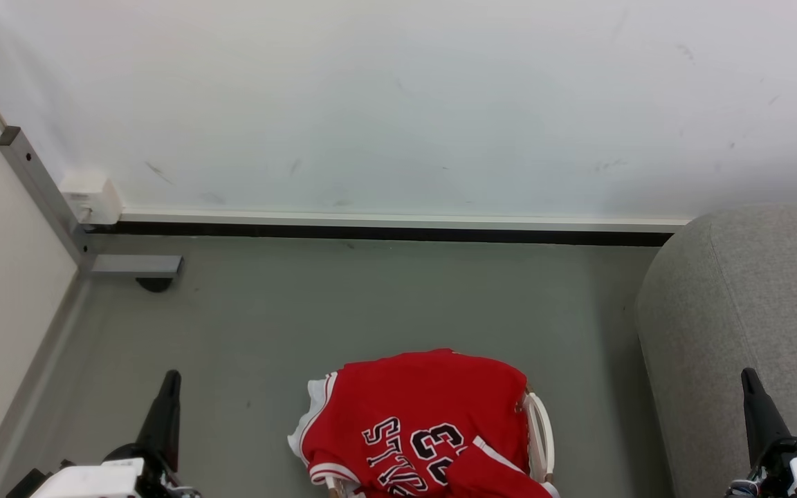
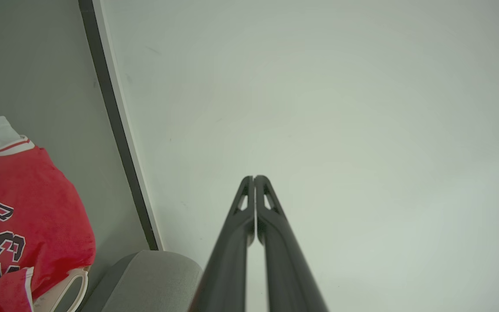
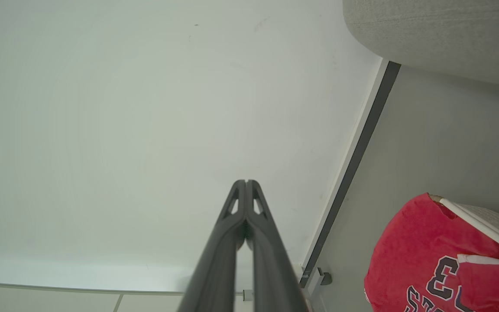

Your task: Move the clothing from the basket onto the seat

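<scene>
Nothing is moved yet: the clothing (image 1: 416,422) lies heaped over the basket (image 1: 542,432) at bottom centre, off the seat (image 1: 751,318) at the right, while left gripper (image 1: 171,379) and right gripper (image 1: 748,377), fingers pressed together, hold nothing.

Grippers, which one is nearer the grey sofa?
The right gripper, at the head view's lower right, seen against the sofa; the left gripper is over floor, left of the basket.

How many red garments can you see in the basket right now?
2. The number 33 jersey drapes over the basket; a second red piece with white trim lies on its near right side. More may be hidden underneath.
</scene>
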Robot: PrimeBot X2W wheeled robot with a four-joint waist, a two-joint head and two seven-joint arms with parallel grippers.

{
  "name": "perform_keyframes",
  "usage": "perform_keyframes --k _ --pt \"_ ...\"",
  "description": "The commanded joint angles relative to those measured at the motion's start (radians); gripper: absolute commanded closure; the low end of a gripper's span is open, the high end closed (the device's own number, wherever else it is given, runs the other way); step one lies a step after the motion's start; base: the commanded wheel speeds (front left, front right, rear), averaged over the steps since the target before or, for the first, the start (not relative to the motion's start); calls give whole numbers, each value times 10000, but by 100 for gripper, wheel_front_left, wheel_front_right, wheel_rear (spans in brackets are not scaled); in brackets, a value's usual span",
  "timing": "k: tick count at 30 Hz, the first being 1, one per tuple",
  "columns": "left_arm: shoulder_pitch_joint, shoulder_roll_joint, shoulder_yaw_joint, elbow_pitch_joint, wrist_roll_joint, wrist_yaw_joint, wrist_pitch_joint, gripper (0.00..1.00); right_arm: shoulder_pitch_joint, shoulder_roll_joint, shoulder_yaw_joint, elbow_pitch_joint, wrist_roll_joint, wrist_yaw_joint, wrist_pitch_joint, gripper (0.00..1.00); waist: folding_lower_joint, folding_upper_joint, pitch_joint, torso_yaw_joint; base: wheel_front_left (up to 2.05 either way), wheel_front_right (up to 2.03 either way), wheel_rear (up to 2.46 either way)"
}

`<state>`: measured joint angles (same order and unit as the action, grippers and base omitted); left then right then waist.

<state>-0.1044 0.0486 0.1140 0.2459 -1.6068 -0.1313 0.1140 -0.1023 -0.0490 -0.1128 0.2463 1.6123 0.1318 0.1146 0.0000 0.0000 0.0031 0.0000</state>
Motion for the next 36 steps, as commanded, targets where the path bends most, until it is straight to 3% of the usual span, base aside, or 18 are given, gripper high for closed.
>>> perform_keyframes --k 1,36 --pt "-79 28 5 -34 -118 11 30 100 -122 -25 -30 -38 13 -23 16 100 0 0 0 0 0 0 0" --pt "-80 28 6 -34 -118 11 29 100 -122 -25 -30 -38 13 -23 16 100 0 0 0 0 0 0 0"
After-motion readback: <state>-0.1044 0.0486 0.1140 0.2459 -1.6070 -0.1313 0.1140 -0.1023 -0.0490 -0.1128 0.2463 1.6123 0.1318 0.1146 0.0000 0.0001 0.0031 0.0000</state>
